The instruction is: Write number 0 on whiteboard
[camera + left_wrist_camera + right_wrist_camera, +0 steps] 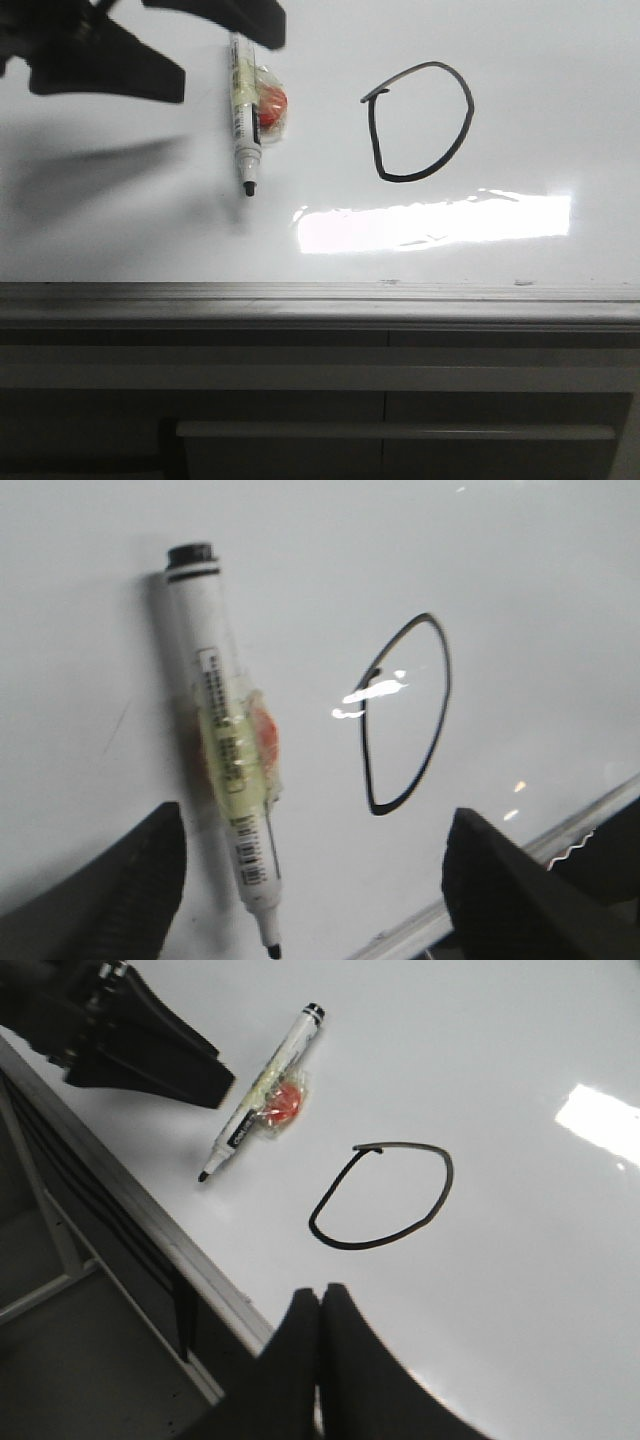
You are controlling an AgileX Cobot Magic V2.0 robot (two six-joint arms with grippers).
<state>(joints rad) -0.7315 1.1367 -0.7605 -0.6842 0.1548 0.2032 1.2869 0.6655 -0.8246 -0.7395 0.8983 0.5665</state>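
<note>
Cabinet fronts (pixel 300 400): grey, nearest the front camera, below the board's edge.
Edge rail (pixel 320 295): grey metal strip along the near side of the whiteboard.
Whiteboard (pixel 520 90): large, glossy, lying flat; a bright glare patch sits near the rail. Judged rigid and slick, so things on it may slide easily.
Number 0 (pixel 418 122): thin black closed loop, flat on its left side, small tick at top left. Drawn on the right half of the board, well apart from both grippers. Judged complete.
Marker (pixel 243 115): white barrel, uncapped, dark tip pointing toward the rail, lying on the board left of the loop. A yellowish wrap with an orange-red lump is taped at mid-barrel.
Marker handling: judged light, stiff and smooth, apt to roll. The taped midsection looks the best place to grip, being thicker and less slippery; the wet tip would smear if dragged.
Left gripper (pixel 310 880): jaws spread wide, empty, straddling the marker's tip end from above; neither finger touches it.
Right gripper (pixel 320 1345): fingers pressed together, holding nothing, off to the side, out of the front camera's view.
</note>
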